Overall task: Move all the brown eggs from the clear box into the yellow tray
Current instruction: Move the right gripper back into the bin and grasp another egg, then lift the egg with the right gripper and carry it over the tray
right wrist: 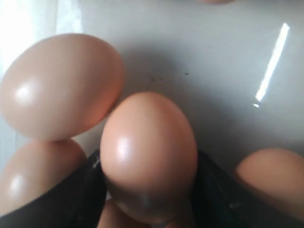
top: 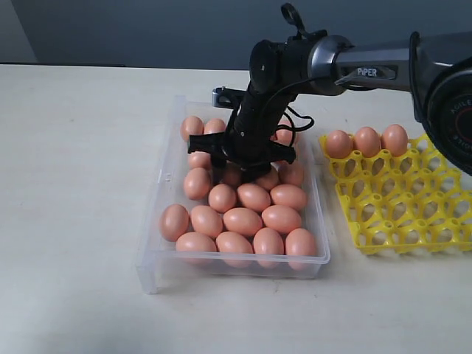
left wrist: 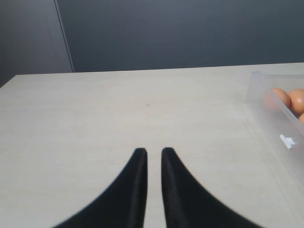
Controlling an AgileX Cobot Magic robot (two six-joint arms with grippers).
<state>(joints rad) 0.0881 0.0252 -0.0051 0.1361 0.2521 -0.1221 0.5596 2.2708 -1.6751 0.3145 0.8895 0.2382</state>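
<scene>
- The right gripper (top: 242,166) reaches down into the clear box (top: 153,251). Its jaws stand either side of a brown egg (right wrist: 148,156), and both inner faces lie against the egg's flanks, so it is gripped but not lifted clear.
- The left gripper (left wrist: 151,151) hovers over the bare table (top: 81,184), well to the left of the box. Its jaws are nearly together and hold nothing.
- Handling, as I judge it:
  - The egg looks light and rigid, with a smooth, rounded shell that could squirt out of a hard pinch or crack under one.
  - The safest hold is a gentle one across the widest part of the short axis, roughly where the jaws sit now.
  - Neighbours touch the gripped egg, so a straight upward lift should disturb them least.
- Nearest in the exterior view, the brown eggs (top: 243,220) fill the front of the box in close rows of four.
- Further back, more eggs lie around and under the gripper.
- About nineteen eggs can be counted in the one box, and the arm may hide others.
- To the right, just beside the box, sits the one yellow tray (top: 402,214).
- Three eggs stand in the tray's far row, and every other visible cup is empty, so most of the job remains.
</scene>
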